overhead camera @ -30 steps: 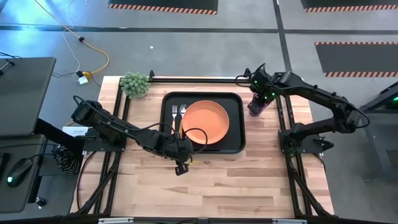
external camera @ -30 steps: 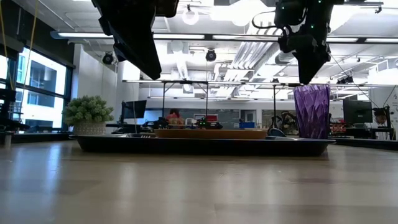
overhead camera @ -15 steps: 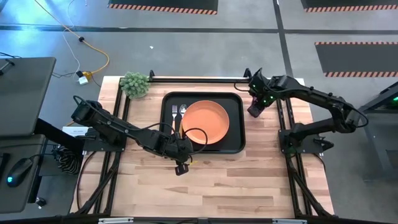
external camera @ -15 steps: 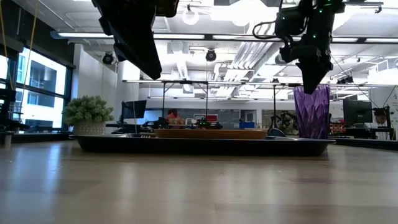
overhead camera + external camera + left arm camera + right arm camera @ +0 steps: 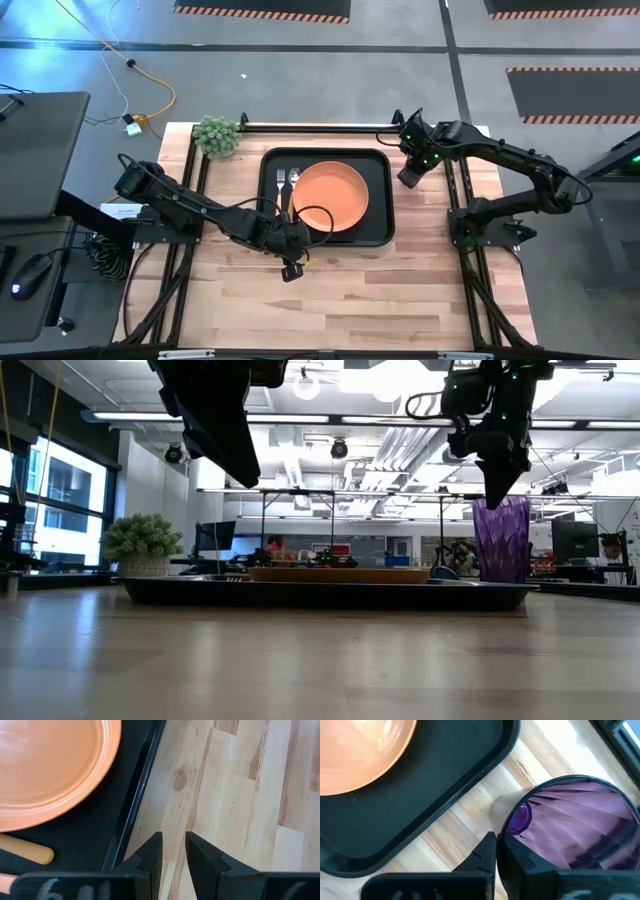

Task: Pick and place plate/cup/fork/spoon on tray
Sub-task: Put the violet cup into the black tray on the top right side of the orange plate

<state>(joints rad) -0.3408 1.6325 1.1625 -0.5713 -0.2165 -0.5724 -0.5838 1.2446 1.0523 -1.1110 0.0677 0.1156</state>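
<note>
The black tray [image 5: 375,230] lies mid-table with the orange plate [image 5: 330,196] on it. The fork [image 5: 281,181] and the spoon [image 5: 294,180] lie on the tray left of the plate. The purple cup [image 5: 408,177] is just right of the tray, upright, and my right gripper [image 5: 411,166] is shut on it from above. It also shows in the low view [image 5: 500,545]. My left gripper [image 5: 292,262] hangs over the wood by the tray's near rim [image 5: 135,805], its fingers a narrow gap apart and empty. My right gripper pinches the cup's wall at its rim [image 5: 506,831], one finger [image 5: 520,862] inside the cup and the other [image 5: 485,855] outside. The fingers come from above, slanting down. The cup is upright below them; whether its base is off the table, the tray's rim hides.
A small potted plant [image 5: 217,135] stands at the far left corner. A black frame bar [image 5: 320,127] runs along the far edge. Bare wood [image 5: 340,300] spreads near of the tray. The spoon's handle [image 5: 25,851] lies close to my left gripper.
My right gripper has moved down a little and shut. The cup, upright a second ago, is still upright.
</note>
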